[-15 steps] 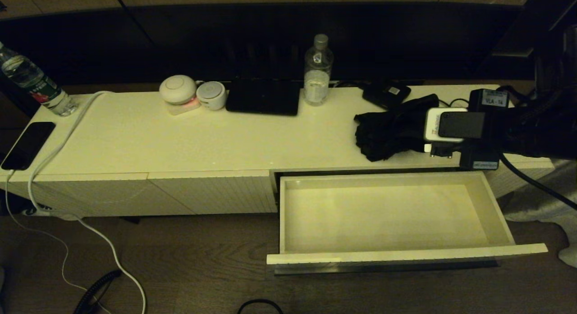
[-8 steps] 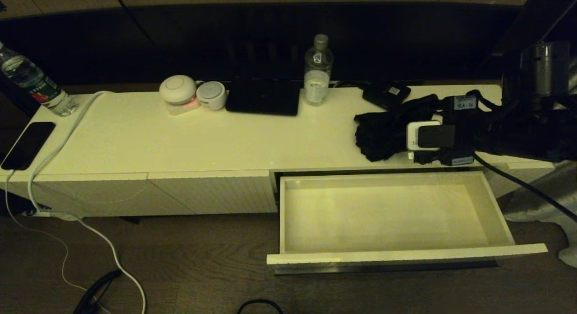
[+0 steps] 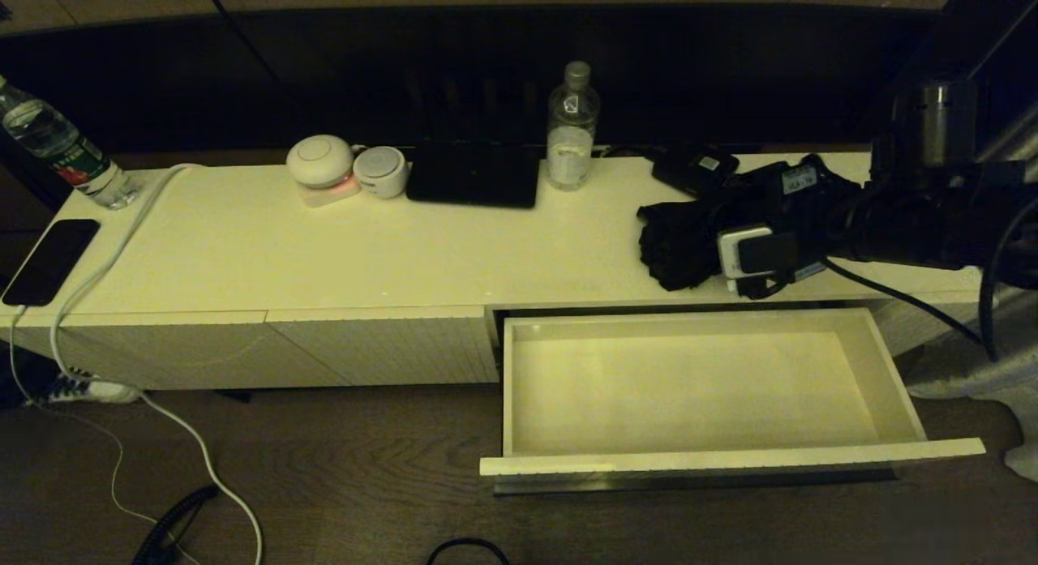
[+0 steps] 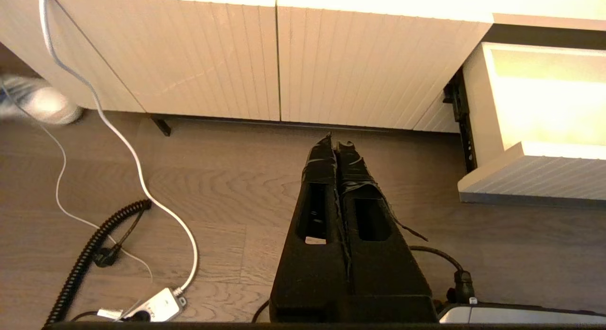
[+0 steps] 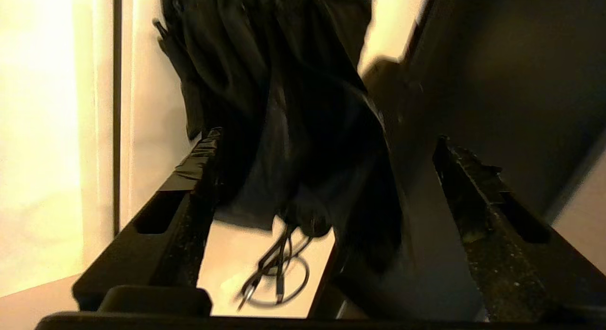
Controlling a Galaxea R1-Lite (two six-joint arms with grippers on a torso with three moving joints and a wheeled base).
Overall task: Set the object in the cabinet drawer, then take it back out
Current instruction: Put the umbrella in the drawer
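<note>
The object, a soft black fabric bundle [image 3: 677,241] with folds, lies on the right part of the cream cabinet top [image 3: 324,249]. My right gripper [image 3: 718,228] reaches in from the right at the bundle's right end. In the right wrist view it [image 5: 326,137] is open, and the bundle [image 5: 284,84] lies between its fingers [image 5: 199,164]. The cabinet drawer [image 3: 730,458] stands pulled out below the bundle, with nothing inside. My left gripper [image 4: 335,139] is shut on nothing and hangs low over the wooden floor, left of the drawer [image 4: 535,178].
A water bottle [image 3: 572,127], a small black box with a white label [image 3: 696,168], a flat black slab [image 3: 474,176] and two white round devices [image 3: 320,160] stand along the back. A thin looped cable [image 5: 274,268] lies by the bundle. A phone [image 3: 49,261] lies far left.
My right arm has dropped lower and moved left, bringing the open gripper around the right end of the bundle. The bundle and the drawer have not moved.
</note>
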